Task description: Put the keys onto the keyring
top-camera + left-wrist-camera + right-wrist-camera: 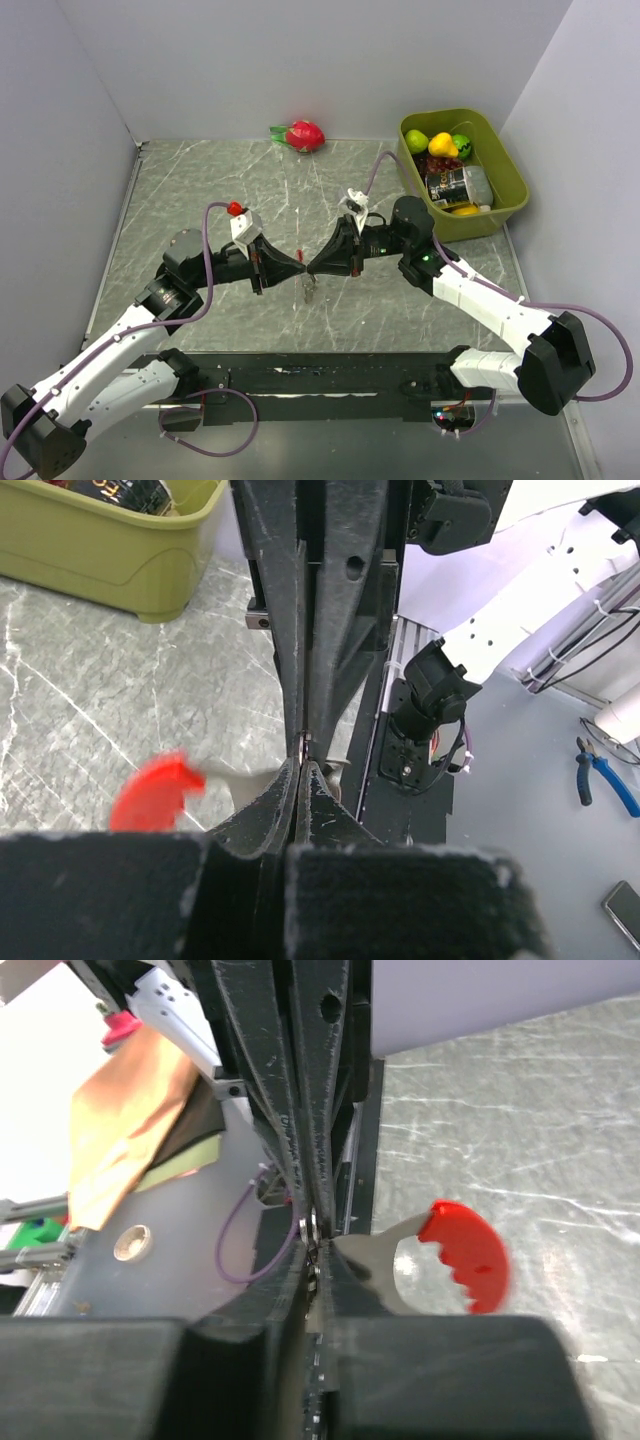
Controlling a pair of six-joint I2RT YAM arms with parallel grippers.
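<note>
Two sets of fingers meet tip to tip above the middle of the tabletop (pixel 200 190). The left fingers (pixel 262 815) are pressed fully together. In their own wrist view the silvery tab of the keyring (pixel 462 1252) runs into their tips, so they seem to have it pinched by the metal, with the red crescent sticking out to one side and clear of the surface.

Just below the meeting point a small dark piece (pixel 310 289) dangles; it is probably a key or a bit of chain, but it is too small to tell which.

The right fingers (pixel 365 1278) are drawn almost closed at the same spot. They seem to be gripping a small piece of metal, but whether it is the ring's metal or a key cannot be told from these views.

My judgement is that everything here is light, thin, stiff and slick. Flat metal will twist or slip out of a pinch unless it is taken across its broad faces. The ring is best held by its silvery tab, leaving the red loop free, and a key by its head so the hole stays exposed.

Well off to the right, a green bin (pixel 512 195) of fruit plays no part.
</note>
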